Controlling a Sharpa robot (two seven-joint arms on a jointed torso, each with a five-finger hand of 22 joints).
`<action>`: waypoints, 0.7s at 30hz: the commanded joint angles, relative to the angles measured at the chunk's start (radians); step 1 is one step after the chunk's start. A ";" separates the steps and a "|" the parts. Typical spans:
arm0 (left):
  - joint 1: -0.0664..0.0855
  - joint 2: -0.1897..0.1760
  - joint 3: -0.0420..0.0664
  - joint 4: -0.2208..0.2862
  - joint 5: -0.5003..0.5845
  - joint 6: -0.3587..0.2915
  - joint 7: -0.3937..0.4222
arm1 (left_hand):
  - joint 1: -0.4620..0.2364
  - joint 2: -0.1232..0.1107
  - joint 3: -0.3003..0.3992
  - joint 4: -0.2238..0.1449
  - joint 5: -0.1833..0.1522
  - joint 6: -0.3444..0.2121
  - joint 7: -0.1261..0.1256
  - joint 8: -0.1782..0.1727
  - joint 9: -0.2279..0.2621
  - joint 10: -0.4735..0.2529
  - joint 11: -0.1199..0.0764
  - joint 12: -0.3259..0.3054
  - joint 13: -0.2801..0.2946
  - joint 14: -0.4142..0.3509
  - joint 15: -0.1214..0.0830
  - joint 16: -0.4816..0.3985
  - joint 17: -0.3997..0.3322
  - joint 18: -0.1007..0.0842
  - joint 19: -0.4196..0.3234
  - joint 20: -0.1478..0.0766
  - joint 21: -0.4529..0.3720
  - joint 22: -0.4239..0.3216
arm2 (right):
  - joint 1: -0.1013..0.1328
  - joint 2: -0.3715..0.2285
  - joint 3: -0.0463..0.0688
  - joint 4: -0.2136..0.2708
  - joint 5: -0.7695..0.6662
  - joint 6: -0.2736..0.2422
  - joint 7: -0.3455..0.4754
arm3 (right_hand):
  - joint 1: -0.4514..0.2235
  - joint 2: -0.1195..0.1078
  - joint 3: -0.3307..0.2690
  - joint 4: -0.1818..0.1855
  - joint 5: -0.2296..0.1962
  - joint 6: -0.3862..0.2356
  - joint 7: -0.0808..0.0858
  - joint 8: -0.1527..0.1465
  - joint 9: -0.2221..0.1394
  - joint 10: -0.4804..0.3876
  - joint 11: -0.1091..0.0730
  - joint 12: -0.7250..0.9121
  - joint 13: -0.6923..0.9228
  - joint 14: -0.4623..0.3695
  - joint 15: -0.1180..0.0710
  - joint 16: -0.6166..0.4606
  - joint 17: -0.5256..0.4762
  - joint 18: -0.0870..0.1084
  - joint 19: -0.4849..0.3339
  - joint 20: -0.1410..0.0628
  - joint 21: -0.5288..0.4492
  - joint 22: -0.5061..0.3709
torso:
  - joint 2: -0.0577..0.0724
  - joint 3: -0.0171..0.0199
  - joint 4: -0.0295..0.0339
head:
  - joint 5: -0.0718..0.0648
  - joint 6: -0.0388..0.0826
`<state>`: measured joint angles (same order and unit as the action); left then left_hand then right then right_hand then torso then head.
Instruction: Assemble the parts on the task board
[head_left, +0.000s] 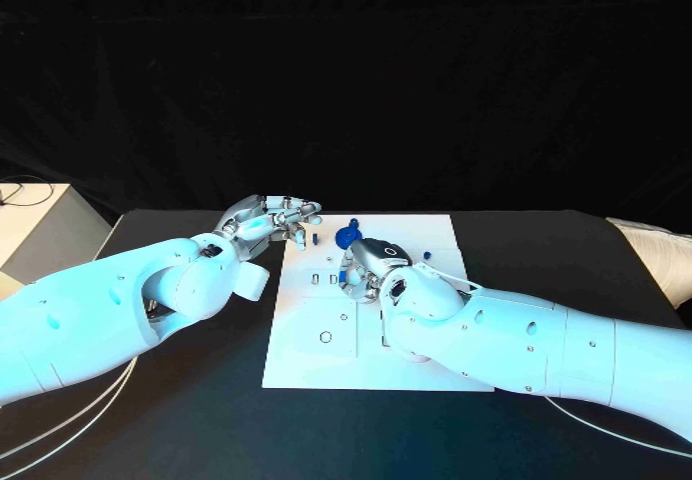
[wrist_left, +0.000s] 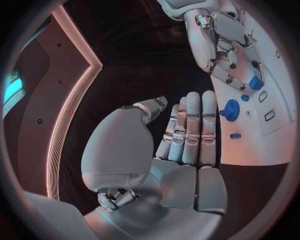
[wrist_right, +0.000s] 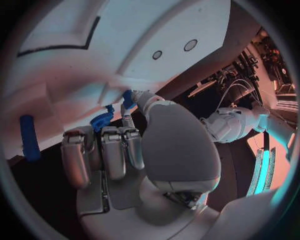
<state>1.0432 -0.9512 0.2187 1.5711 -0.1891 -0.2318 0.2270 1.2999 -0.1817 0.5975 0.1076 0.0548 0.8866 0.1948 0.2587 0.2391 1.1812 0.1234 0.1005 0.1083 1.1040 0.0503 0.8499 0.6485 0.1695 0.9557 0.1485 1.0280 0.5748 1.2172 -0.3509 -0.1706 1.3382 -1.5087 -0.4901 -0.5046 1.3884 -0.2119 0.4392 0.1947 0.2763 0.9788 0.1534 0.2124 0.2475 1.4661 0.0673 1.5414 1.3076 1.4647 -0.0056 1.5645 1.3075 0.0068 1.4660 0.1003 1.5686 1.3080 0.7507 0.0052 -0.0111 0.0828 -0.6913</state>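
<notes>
We have our right silver many-fingered hand (head_left: 372, 268) held above the middle of the flat white rectangular task board (head_left: 332, 365), and our left silver many-fingered hand (head_left: 270, 222) hovering just off the board's far left corner. In the left wrist view the left hand's fingers (wrist_left: 190, 127) lie straight and side by side with nothing in them, so that hand is free and slack. In the right wrist view the right hand (wrist_right: 134, 150) looks to have a small blue peg-like part (wrist_right: 127, 98) nipped between thumb and a fingertip, clear above the board surface; the other fingers (wrist_right: 103, 152) are curled in, and we judge the pinch rather than see it cleanly. Beside it stands a round blue toothed gear part (wrist_right: 100, 120), which the head view shows at the far middle of the board (head_left: 346, 238), and a long blue cylindrical pin (wrist_right: 27, 136) stands upright on the board apart from both. Smaller blue pieces sit around the right hand on the far half, which also shows two small dark slots (head_left: 326, 336). We take the step in hand to be seating the pinched piece into its socket. To do it well we should keep the piece square to the board, press straight down without dragging sideways into the gear, and let go only once it sits firm; the left hand should stay clear.
</notes>
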 joint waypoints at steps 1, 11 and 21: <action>0.000 0.002 0.001 0.001 -0.005 0.017 0.010 | 0.001 0.000 0.001 -0.003 -0.001 -0.003 -0.002 0.000 0.001 -0.006 -0.003 -0.002 0.001 0.001 -0.002 0.003 0.001 0.016 -0.007 -0.003 0.006 0.001 | -0.002 0.001 -0.001 0.000 -0.005 0.000 0.014 | -0.007 -0.003 0.000 -0.002 -0.005 -0.008 0.000 -0.003 -0.001 0.066 0.003 -0.005 0.223 0.106 0.002 0.006 0.263 -0.007 0.105 -0.001 0.002 0.263 | 0.001 0.0000 0.0001 | 0.001 0.000; 0.000 0.002 0.001 0.001 -0.006 0.019 0.009 | 0.002 0.001 0.001 -0.005 -0.001 -0.003 -0.002 0.000 0.002 -0.008 -0.002 -0.002 0.002 0.000 -0.002 0.003 0.002 0.016 -0.007 -0.003 0.007 0.001 | -0.005 0.002 -0.002 -0.001 -0.005 0.000 0.017 | -0.008 -0.004 -0.001 -0.003 -0.006 -0.009 0.000 -0.004 -0.001 0.065 0.003 -0.006 0.222 0.106 0.003 0.006 0.263 -0.007 0.105 -0.001 0.002 0.263 | 0.000 -0.0003 0.0000 | -0.005 0.000; 0.000 0.002 0.001 0.000 -0.007 0.021 0.007 | 0.002 0.001 0.001 -0.005 -0.001 -0.003 -0.002 0.000 0.002 -0.008 -0.002 -0.002 0.002 0.000 -0.002 0.003 0.002 0.016 -0.007 -0.003 0.007 0.001 | -0.006 0.003 -0.002 -0.001 -0.005 -0.003 0.017 | -0.012 -0.008 -0.001 -0.003 -0.008 -0.015 0.002 -0.006 -0.003 0.062 0.005 -0.009 0.218 0.106 0.004 0.006 0.263 -0.007 0.105 0.000 0.002 0.263 | 0.000 -0.0001 -0.0007 | -0.002 -0.002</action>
<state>1.0432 -0.9511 0.2187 1.5700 -0.1912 -0.2292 0.2263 1.2999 -0.1817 0.5975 0.1076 0.0548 0.8866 0.1947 0.2587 0.2401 1.1812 0.1234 0.1005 0.1094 1.1040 0.0503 0.8499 0.6494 0.1694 0.9558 0.1485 1.0318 0.5745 1.2118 -0.3494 -0.1725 1.3368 -1.5080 -0.4917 -0.4980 1.3831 -0.2172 0.4392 0.1947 0.2723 0.9693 0.1557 0.2124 0.2451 1.4660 0.0673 1.5372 1.3074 1.4647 -0.0056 1.5645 1.3074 0.0068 1.4660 0.1003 1.5686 1.3076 0.7510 0.0045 -0.0112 0.0796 -0.6925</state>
